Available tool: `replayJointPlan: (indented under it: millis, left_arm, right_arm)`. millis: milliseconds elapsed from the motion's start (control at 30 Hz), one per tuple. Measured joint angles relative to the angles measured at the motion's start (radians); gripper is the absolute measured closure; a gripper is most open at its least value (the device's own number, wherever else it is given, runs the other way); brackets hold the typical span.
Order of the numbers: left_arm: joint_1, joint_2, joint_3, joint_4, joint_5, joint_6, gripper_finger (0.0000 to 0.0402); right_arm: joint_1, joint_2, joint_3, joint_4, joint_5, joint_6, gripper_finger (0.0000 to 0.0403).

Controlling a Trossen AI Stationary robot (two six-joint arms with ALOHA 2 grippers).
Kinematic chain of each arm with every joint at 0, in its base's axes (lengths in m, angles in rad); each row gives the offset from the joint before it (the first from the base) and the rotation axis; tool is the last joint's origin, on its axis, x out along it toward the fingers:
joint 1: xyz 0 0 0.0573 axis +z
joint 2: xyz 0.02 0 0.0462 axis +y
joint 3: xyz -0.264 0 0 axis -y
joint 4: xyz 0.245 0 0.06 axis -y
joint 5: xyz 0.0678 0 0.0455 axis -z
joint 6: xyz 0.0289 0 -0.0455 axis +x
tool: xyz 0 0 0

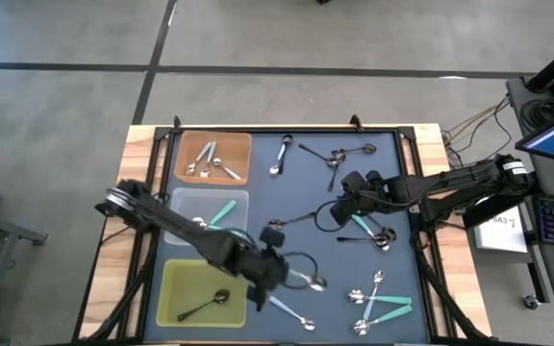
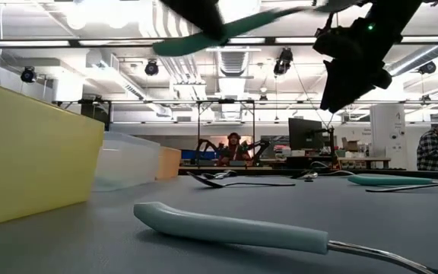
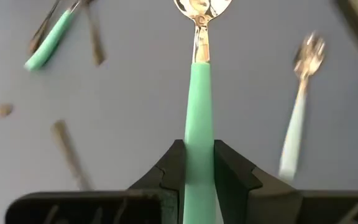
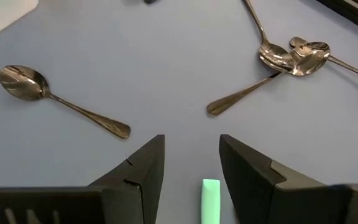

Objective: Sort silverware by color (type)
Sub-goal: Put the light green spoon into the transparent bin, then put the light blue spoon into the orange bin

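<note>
My left gripper [image 1: 275,272] [image 3: 199,146] is by the yellow-green tray, shut on a teal-handled spoon [image 1: 306,281] [image 3: 199,93] that shows raised in the low view [image 2: 226,30]. My right gripper [image 1: 346,207] [image 4: 191,140] is open at mid-table. Its fingers hover well above the handle end of another teal-handled spoon [image 4: 211,199] [image 1: 364,227] lying flat, without touching it. Dark spoons [image 4: 61,102] [image 4: 247,93] and a shiny cluster [image 4: 297,56] lie on the mat beyond it. My left gripper pinches the teal handle [image 3: 199,168] between its two fingers [image 3: 166,168]. The spoon runs along the fingers and sticks out ahead of them, silver bowl [image 3: 201,6] foremost. In the low view it is roughly level and lifted clear of the mat.
Three trays line the table's left side: orange [image 1: 243,144] with shiny spoons, clear [image 1: 186,202] with a teal-handled spoon, yellow-green [image 1: 176,288] with a dark spoon. More spoons lie at the far edge [image 1: 335,154] and near right corner [image 1: 378,303]. Another teal handle [image 2: 226,228] lies close to the low camera.
</note>
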Motion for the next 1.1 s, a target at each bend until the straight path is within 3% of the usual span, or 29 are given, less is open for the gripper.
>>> replayJointPlan:
  millis: [267,433,600,733,933,1100]
  left_arm:
    - [0.069,-0.370,-0.444,0.067,-0.007,-0.070,0.0363]
    - [0.076,-0.624,-0.686,0.073,-0.099,-0.185,0.0363]
    - [0.075,-0.798,-0.870,0.066,-0.111,-0.357,0.0337]
    - [0.076,-0.866,-0.950,0.033,-0.112,-0.441,0.0325]
    - [0.076,-0.889,-0.971,-0.034,-0.111,-0.581,0.0327]
    - [0.075,-0.887,-0.959,-0.044,-0.111,-0.557,0.0323]
  right_arm:
    - [0.000,0.000,0.000,0.006,0.000,0.000,0.0257]
    - [0.000,0.000,0.000,0.007,0.000,0.000,0.0257]
    - [0.000,0.000,0.000,0.007,0.000,0.000,0.0257]
    - [0.000,0.000,0.000,0.006,0.000,0.000,0.0257]
    - [0.000,0.000,0.000,0.007,0.000,0.000,0.0257]
    - [0.000,0.000,0.000,0.006,0.000,0.000,0.0257]
